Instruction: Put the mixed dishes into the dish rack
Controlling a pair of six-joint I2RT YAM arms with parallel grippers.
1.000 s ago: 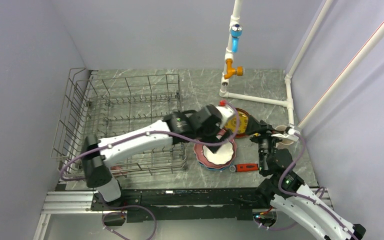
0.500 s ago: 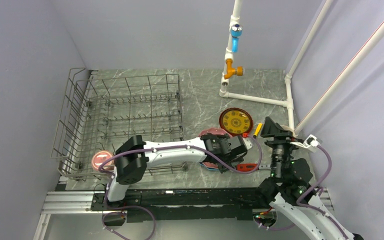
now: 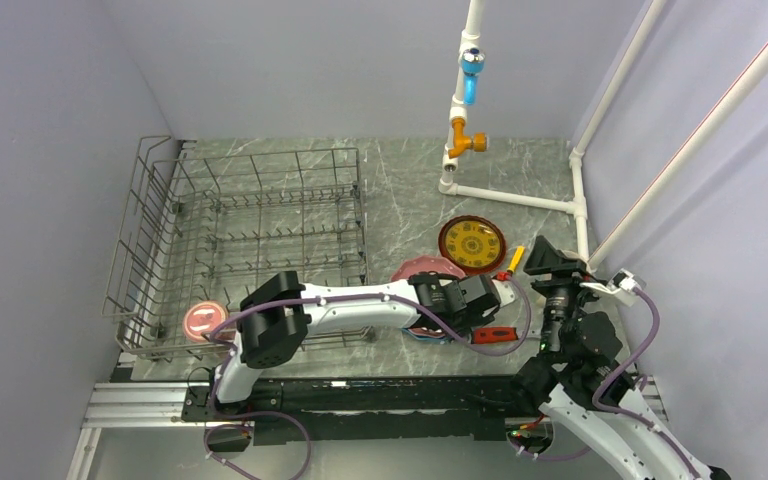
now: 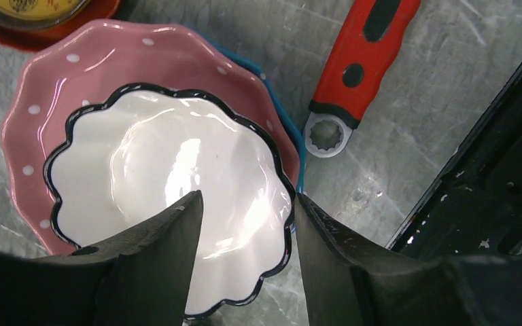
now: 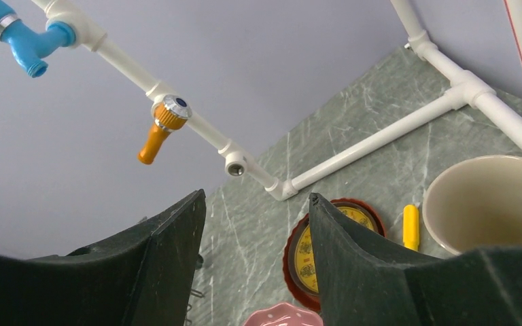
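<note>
My left gripper is down over the white scalloped bowl with its jaws parted. One finger hangs over the bowl's inside and the other sits right at the outer rim at 3 o'clock, and the wall is not pinched between them. The bowl is nested in the pink scalloped plate, and a sliver of the blue plate shows under that. From above, this stack lies on the table just off the dish rack, at 3 o'clock from its near right corner. The red-brown plate lies flat at 1 o'clock from the stack, and the red-handled wrench lies at 4 o'clock. The pink mug sits inside the rack at its 7 o'clock corner. My right gripper is tipped up toward the white pipe frame, fingers spread with nothing between them. In its wrist view the cream cup stands at 3 o'clock, with the yellow screwdriver between cup and red-brown plate.
</note>
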